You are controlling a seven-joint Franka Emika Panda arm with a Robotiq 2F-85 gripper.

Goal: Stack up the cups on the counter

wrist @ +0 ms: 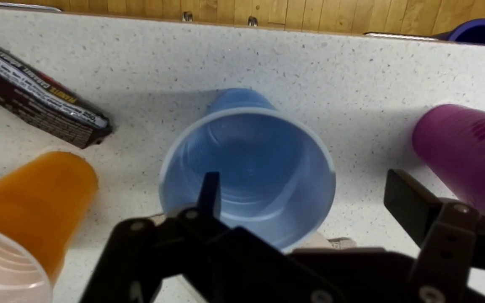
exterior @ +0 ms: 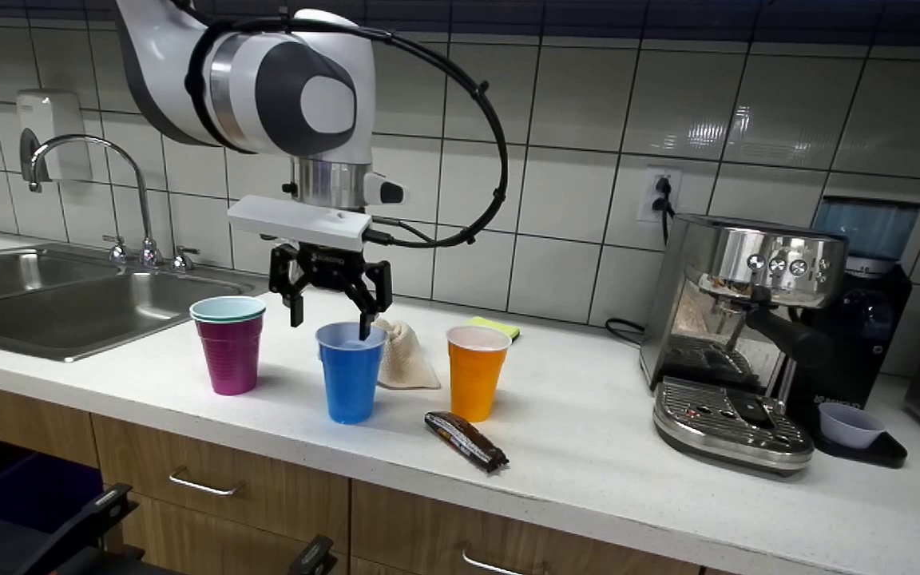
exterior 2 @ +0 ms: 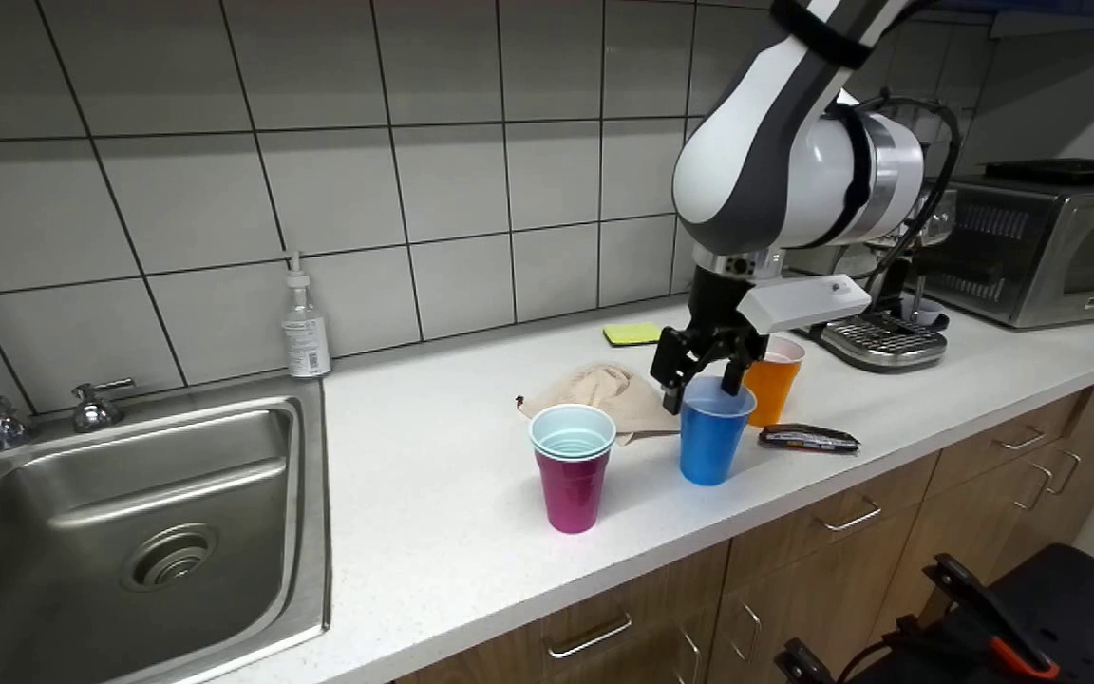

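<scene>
The blue cup (exterior: pixel 350 387) stands upright on the counter (exterior: pixel 588 455), in an exterior view (exterior 2: pixel 710 446) and the wrist view (wrist: pixel 246 160). The green cup (exterior: pixel 228 308) is nested in the upright purple cup (exterior: pixel 230 359); in an exterior view the green rim (exterior 2: pixel 573 418) shows above the purple cup (exterior 2: pixel 573 494). The orange cup (exterior: pixel 474 383) stands on the blue cup's far side from that pair. My gripper (exterior: pixel 331 326) is open and empty above the blue cup. In the wrist view (wrist: pixel 303 185), one finger is over its mouth, the other outside, toward the purple cup.
A dark wrapped snack bar (exterior: pixel 466 441) lies near the front edge, by the orange cup. A beige cloth bag (exterior 2: pixel 618 394) lies behind the blue cup. A yellow sponge (exterior 2: pixel 631 333) is near the wall. A steel sink (exterior 2: pixel 311 494) and a coffee machine (exterior: pixel 731 359) stand at opposite sides.
</scene>
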